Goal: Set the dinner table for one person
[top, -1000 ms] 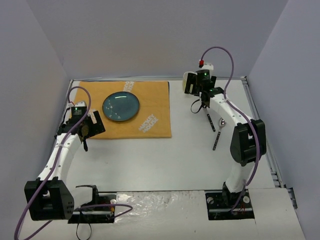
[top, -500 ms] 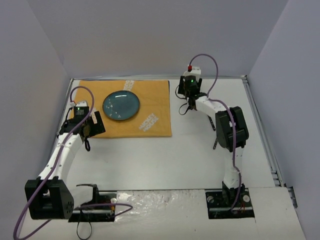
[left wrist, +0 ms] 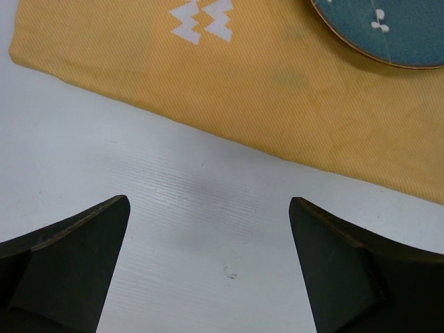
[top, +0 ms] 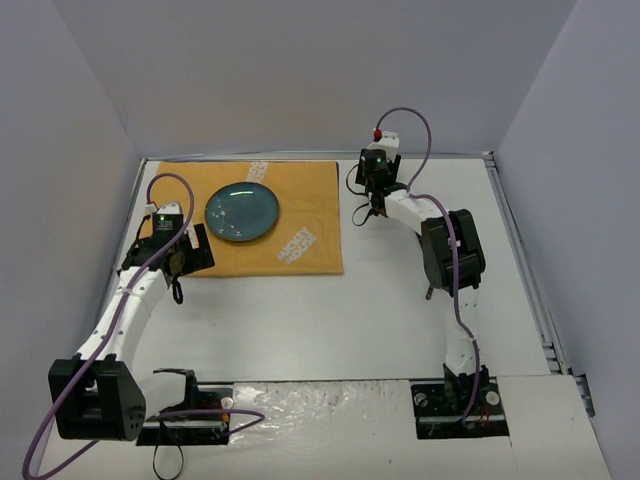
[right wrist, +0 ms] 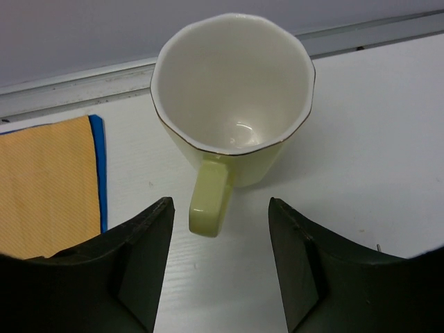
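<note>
The white dinner table carries an orange-yellow mat with a blue plate on it. A pale yellow-green mug with a white inside stands upright near the table's far edge. Its handle points at my right gripper, which is open, with the handle's tip level with the fingertips. In the top view the right gripper covers the mug. My left gripper is open and empty over bare table just off the mat's near left edge; it also shows in the top view.
The mat's blue-trimmed edge lies just left of the mug. The table's metal rim and the grey back wall run close behind the mug. A dark piece of cutlery peeks out beside the right arm's elbow.
My right arm has swung left and back, folding its elbow, and brought the open gripper up to the mug. The left gripper has barely moved.
</note>
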